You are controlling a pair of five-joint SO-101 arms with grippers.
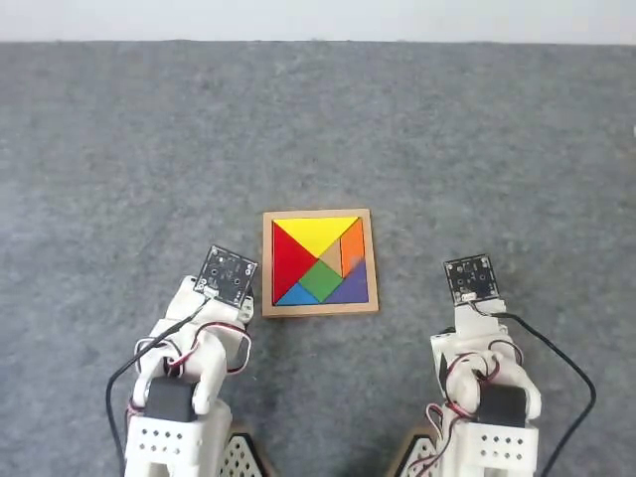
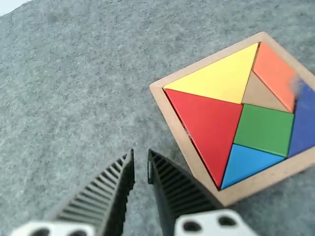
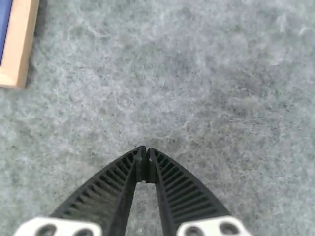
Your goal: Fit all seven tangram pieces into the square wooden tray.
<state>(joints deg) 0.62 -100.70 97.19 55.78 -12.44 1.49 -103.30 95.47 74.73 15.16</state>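
Observation:
The square wooden tray [image 1: 320, 311] lies at the table's middle, packed with seven coloured pieces: a yellow triangle [image 1: 316, 235], a red triangle [image 1: 288, 260], an orange piece [image 1: 354, 253], a tan triangle [image 1: 328, 256], a green square [image 1: 321, 280], a blue triangle [image 1: 296, 294] and a purple piece [image 1: 352, 287]. All lie flat inside the rim. My left gripper [image 2: 141, 155] hovers over bare carpet just beside the tray [image 2: 162, 108], with a narrow gap between its fingers and nothing in it. My right gripper [image 3: 144, 149] is shut and empty, well off the tray's corner [image 3: 19, 44].
Grey carpet [image 1: 477, 139] covers the whole table. The left arm [image 1: 189, 368] and the right arm [image 1: 482, 388] stand at the near edge on either side of the tray. A pale wall runs along the far edge.

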